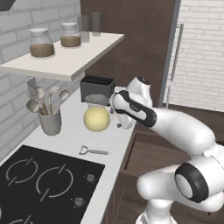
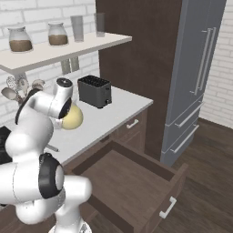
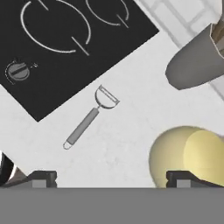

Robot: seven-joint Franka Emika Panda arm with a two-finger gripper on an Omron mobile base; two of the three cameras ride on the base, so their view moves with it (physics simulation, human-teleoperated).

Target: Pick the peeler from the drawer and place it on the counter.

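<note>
Now flat on the counter [image 1: 72, 135]: the peeler [image 1: 93, 151], just off the corner of the black cooktop [image 1: 43, 186], looped head toward the cooktop edge in the hand view, handle pointing away. Touched by nothing. Seen again in the hand view [image 3: 89, 118], whole and sharp; in the right base view mostly hidden behind the arm, a thin grey sliver at most.

Gripper [image 3: 111, 178] above the counter, fingers [image 3: 41, 178] spread wide, nothing between them. Fingertips cut off by the lower band of the hand view, so only dark stubs visible. In the left base view the hand itself buried behind the wrist and forearm, jaws hard to make out there.

Pale yellow round thing [image 1: 96, 118] close beside the gripper, partly covered by the wrist in the right base view, cropped at the hand view's edge. Kind not clear.

Grey utensil holder [image 1: 50, 122] with spoons and spatulas near the wall, cut off at the hand view's top right. Black toaster [image 2: 95, 91] farther along the counter.

Drawer [image 2: 129, 182] pulled open below the counter edge, inside dark brown and bare where visible; near corner hidden by the robot's body.

Cooktop cropped at the bottom of the left base view; one knob [image 3: 17, 71] visible from the hand.
</note>
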